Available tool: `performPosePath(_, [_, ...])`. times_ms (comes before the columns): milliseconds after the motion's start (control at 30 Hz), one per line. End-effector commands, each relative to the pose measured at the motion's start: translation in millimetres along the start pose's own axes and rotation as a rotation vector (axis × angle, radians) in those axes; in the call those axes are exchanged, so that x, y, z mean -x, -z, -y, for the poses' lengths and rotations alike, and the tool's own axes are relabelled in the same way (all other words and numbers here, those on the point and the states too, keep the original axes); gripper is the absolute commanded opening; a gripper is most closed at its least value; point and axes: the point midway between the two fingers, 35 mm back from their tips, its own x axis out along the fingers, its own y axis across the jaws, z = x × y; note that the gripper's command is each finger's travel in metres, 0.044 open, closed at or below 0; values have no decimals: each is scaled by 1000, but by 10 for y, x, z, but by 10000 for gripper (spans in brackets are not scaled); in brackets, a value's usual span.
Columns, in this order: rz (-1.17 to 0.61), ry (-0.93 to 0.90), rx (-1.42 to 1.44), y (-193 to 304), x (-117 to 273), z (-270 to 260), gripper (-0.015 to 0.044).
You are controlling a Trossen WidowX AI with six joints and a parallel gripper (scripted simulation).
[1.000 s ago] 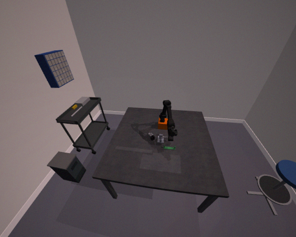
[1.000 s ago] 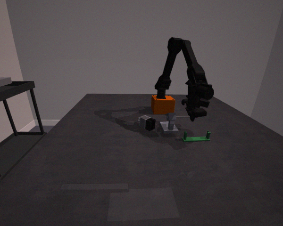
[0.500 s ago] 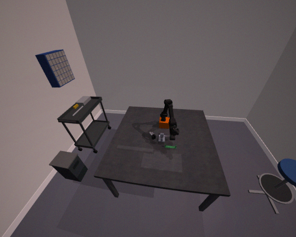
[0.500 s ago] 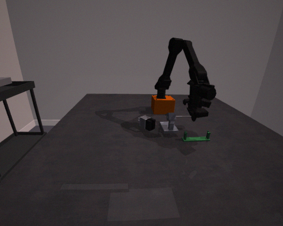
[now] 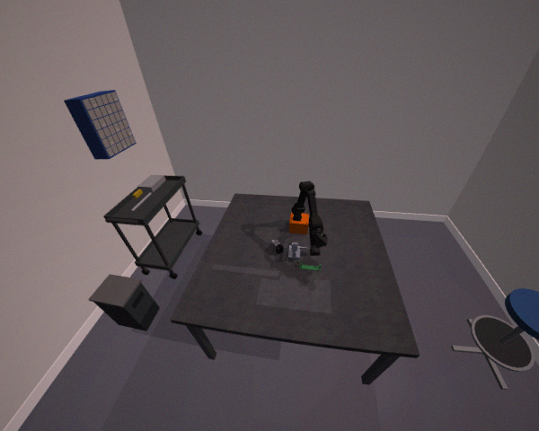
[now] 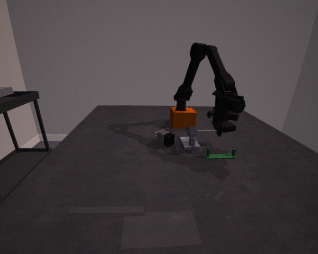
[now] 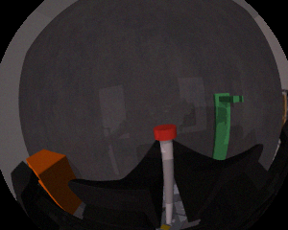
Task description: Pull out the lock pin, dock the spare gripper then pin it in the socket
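Note:
The lock pin (image 5: 303, 247) (image 6: 205, 130) (image 7: 168, 177) has a red head and a pale shaft. My gripper (image 5: 314, 250) (image 6: 219, 130) (image 7: 162, 144) is shut on it near the head, right of the mount. The shaft runs level toward the grey mount (image 5: 294, 254) (image 6: 192, 134). In the exterior view its far end reaches the socket's edge; whether the tip is still inside cannot be told. The spare gripper (image 5: 277, 246) (image 6: 164, 137), a pale block with a black end, lies on the table left of the mount, apart from it.
A green cradle (image 5: 310, 267) (image 6: 220, 156) (image 7: 222, 129) with two upright ends stands in front of the mount, to the right. The orange arm base (image 5: 298, 225) (image 6: 183, 119) (image 7: 55, 177) is behind the mount. A cart (image 5: 146, 201) stands left of the table.

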Motion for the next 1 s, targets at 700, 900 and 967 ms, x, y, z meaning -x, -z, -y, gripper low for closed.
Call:
performPosePath(700, [4,-16,-4,-162,25,27,0])
performPosePath(900, [3,-23,-5,-199,29,26,0])
performPosePath(967, [3,-24,-5,-206,30,25,0])
